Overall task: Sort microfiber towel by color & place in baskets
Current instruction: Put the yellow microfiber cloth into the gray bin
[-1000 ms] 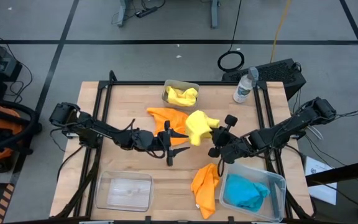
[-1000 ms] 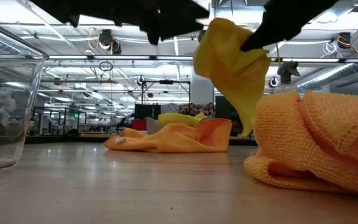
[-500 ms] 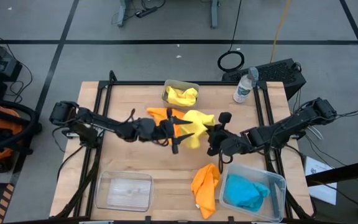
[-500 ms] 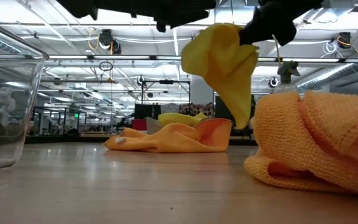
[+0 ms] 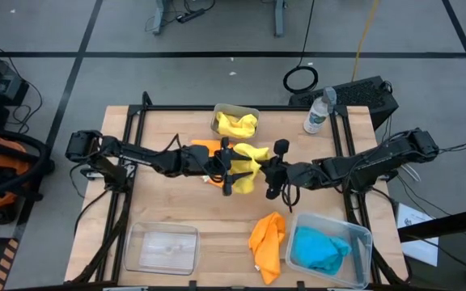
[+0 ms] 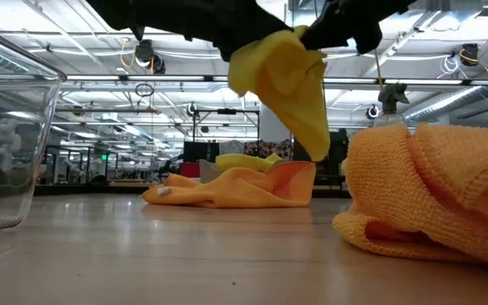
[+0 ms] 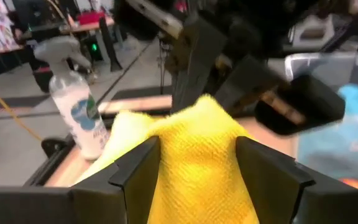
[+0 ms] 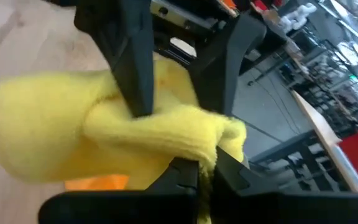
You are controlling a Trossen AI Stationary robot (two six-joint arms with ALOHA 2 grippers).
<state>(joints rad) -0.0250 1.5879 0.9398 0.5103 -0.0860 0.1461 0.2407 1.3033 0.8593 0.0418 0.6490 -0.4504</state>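
Hanging in mid-air above the middle of the bench (image 5: 160, 212), the yellow towel (image 5: 247, 158) droops like the light, floppy cloth it looks to be; a pinch on a bunched fold or corner should carry it, since nothing here seems stiff or fragile. On the left, the left claw (image 5: 230, 167) has its fingers (image 7: 135, 165) apart, straddling the cloth on both sides without squeezing. Over to the right, the right claw (image 5: 272, 175) is clamped tight on a gathered ridge of the towel, bearing its weight.
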